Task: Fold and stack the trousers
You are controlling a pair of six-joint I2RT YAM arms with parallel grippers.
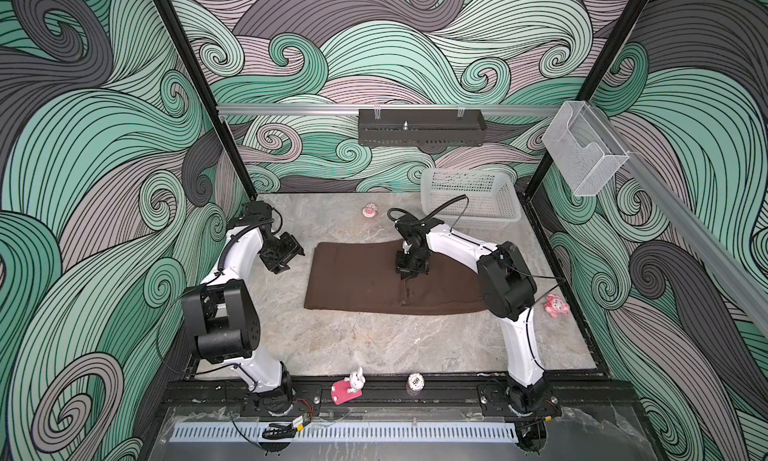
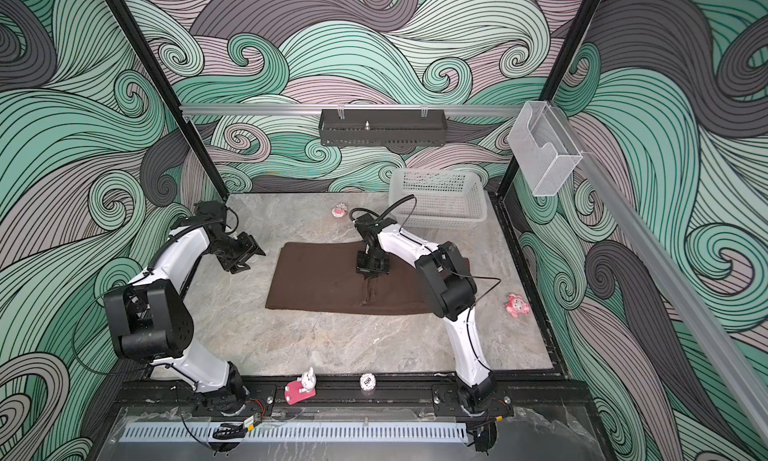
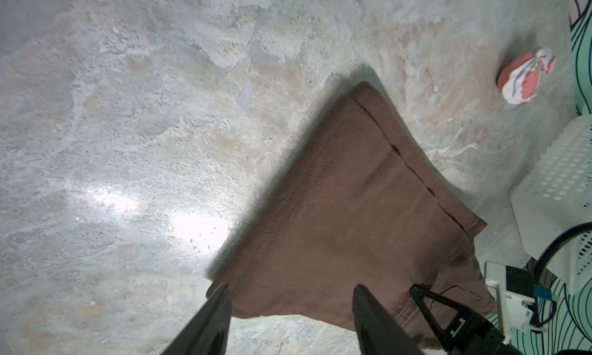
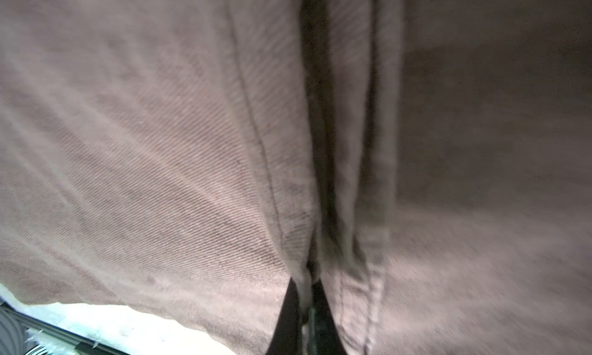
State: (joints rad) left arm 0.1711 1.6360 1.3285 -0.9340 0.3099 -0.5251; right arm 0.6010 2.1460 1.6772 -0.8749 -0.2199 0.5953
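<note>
The dark brown trousers lie folded into a flat rectangle in the middle of the table. My right gripper points down on the middle of the cloth. It is shut, and a ridge of the trousers is pinched between its fingertips. A crease runs from the pinch toward the near edge. My left gripper hovers just off the trousers' left end, open and empty. In the left wrist view the left gripper frames a corner of the trousers.
A white mesh basket stands at the back right, behind the right arm. Small figurines sit at the back, right and front edge, beside a round token. A black tray hangs on the back rail.
</note>
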